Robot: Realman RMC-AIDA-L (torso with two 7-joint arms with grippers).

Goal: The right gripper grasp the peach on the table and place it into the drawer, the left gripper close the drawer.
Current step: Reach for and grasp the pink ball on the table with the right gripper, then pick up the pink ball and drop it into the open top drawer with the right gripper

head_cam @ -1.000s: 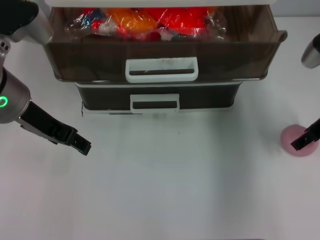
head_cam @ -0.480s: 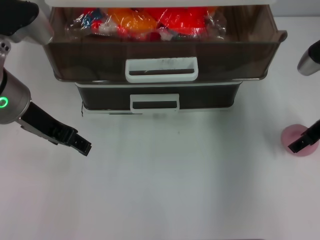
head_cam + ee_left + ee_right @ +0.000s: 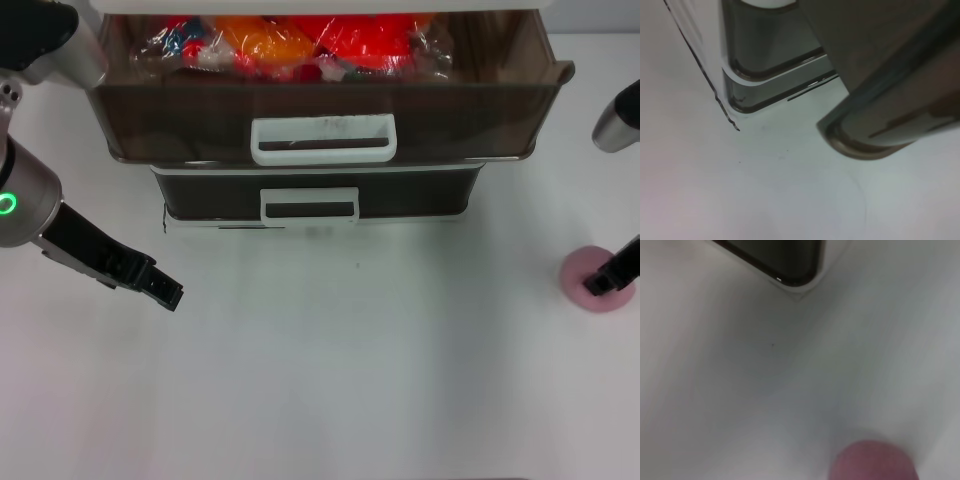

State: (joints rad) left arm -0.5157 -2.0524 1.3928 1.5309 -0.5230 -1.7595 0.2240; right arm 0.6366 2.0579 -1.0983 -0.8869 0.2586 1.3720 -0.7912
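White tabletop (image 3: 330,380) is filling the near part of the head view, bare and matte. Toward the robot's left side, the left gripper (image 3: 165,292) is hanging well above the table on a bulky grey arm with a glowing green ring, well apart from the drawers. Whether its black fingertips are spread or closed cannot be told.

At the robot's far right, the peach (image 3: 592,279) is lying on the table as a pale pink, flattened round lump. The right gripper (image 3: 603,283) is reaching down over it, its slim black tip overlapping the fruit; the pictures are not showing whether the fingers are spread or closed, or whether they are touching the peach. In the right wrist view the peach (image 3: 872,461) is appearing as a pink mound on the white surface.

Farther back, a lower drawer (image 3: 315,197) with a small white handle is sitting shut. Above it, the drawer (image 3: 320,110), dark brown and translucent with a white loop handle (image 3: 323,139), is standing pulled out toward the robot. Red and orange wrapped packets (image 3: 300,42) are lying inside it at the back.
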